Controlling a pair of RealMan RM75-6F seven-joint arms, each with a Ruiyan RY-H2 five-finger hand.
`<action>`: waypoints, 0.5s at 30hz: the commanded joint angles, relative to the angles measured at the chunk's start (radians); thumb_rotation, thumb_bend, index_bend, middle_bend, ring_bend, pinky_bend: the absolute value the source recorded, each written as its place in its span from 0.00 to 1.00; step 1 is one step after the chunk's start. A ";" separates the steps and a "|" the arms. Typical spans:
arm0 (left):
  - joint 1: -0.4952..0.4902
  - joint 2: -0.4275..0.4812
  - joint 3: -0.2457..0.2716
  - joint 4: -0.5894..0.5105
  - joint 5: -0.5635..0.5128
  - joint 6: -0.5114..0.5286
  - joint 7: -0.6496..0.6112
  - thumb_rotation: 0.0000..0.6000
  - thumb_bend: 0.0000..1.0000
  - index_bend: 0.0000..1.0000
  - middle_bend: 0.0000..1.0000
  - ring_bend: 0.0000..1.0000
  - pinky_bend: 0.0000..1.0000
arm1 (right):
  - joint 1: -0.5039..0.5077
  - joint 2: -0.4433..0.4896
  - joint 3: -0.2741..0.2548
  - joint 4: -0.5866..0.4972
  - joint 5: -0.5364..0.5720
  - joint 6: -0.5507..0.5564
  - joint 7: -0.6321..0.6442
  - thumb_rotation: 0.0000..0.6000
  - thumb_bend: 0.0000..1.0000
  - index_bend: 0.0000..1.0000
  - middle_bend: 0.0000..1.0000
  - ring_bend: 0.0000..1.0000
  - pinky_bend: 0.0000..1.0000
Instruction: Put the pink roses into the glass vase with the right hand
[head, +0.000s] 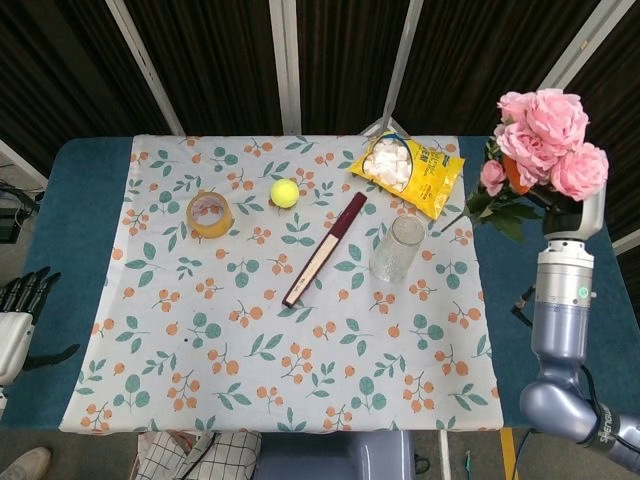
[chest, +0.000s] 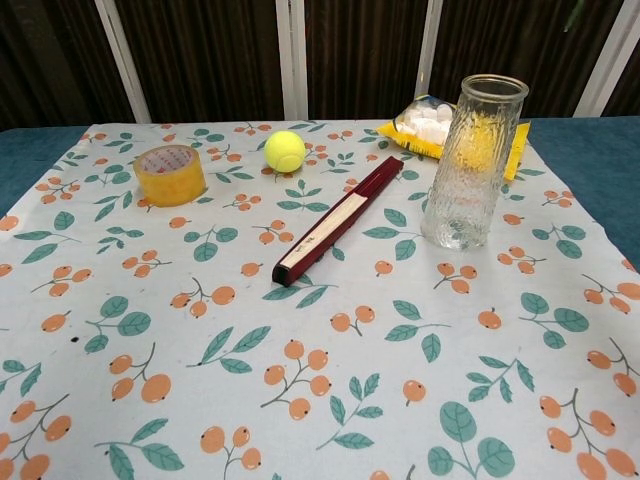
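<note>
A bunch of pink roses with green leaves is held high at the right edge of the head view, well apart from the table top, gripped by the right hand, whose fingers are mostly hidden behind the blooms. The stems are seen pointing down and left toward the table. The roses are judged to be picked up but not yet placed: carrying them over the vase, lining up the stems and lowering them in is what is left.

The glass vase stands upright on the floral tablecloth, right of centre, and nothing is seen inside it. Behind it lies a yellow bag of marshmallows, its white pieces shown through a clear window. A dark red folded fan lies just left of the vase, with a tennis ball and a roll of yellow tape further left.

The left hand is seen at the far left edge, off the cloth, holding nothing, its fingers apart
</note>
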 joint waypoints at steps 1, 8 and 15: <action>0.000 0.002 0.001 0.000 0.000 -0.003 -0.002 1.00 0.00 0.00 0.00 0.00 0.00 | 0.048 -0.041 0.011 0.039 0.023 -0.001 -0.028 1.00 0.34 0.51 0.55 0.56 0.44; -0.002 0.007 0.003 0.000 0.000 -0.008 -0.012 1.00 0.00 0.00 0.00 0.00 0.00 | 0.120 -0.116 0.012 0.136 0.051 -0.008 -0.061 1.00 0.34 0.51 0.55 0.56 0.44; -0.005 0.009 0.004 -0.002 -0.002 -0.015 -0.013 1.00 0.00 0.00 0.00 0.00 0.00 | 0.144 -0.180 -0.015 0.200 0.060 -0.021 -0.061 1.00 0.34 0.51 0.55 0.56 0.44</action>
